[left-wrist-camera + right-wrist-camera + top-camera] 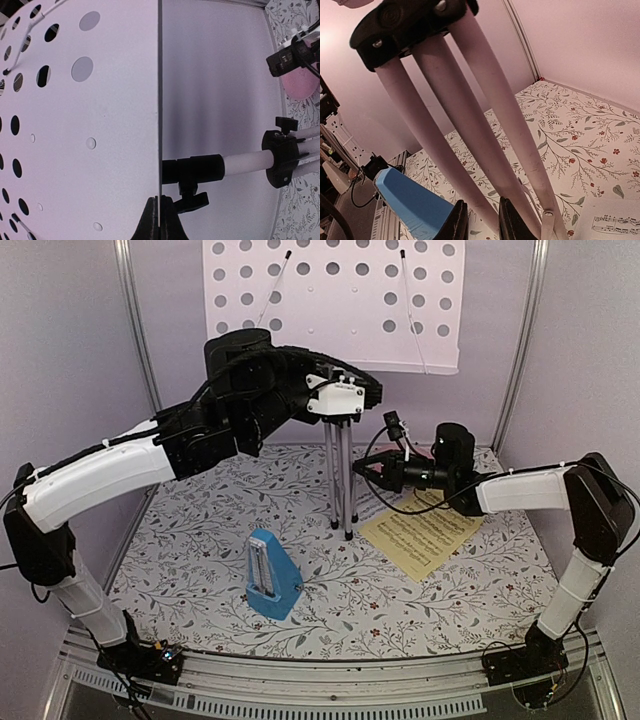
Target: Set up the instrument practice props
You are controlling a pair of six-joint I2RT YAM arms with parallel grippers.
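White floral tablecloth [200, 540], yellow sheet [425, 535] on it; lilac walls [60, 350], silver posts [137, 320]

music stand's legs [341, 480]: block centre
metronome [272, 575]: obstacle at legs' 7 o'clock
tablecloth [345, 595]: bare passage at legs' 6 o'clock

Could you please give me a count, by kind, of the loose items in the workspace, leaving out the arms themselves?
Music stand: 1
Sheets of music: 2 (yellow sheet, white sheet)
Blue metronome: 1
Pink plate: 1
Total: 5
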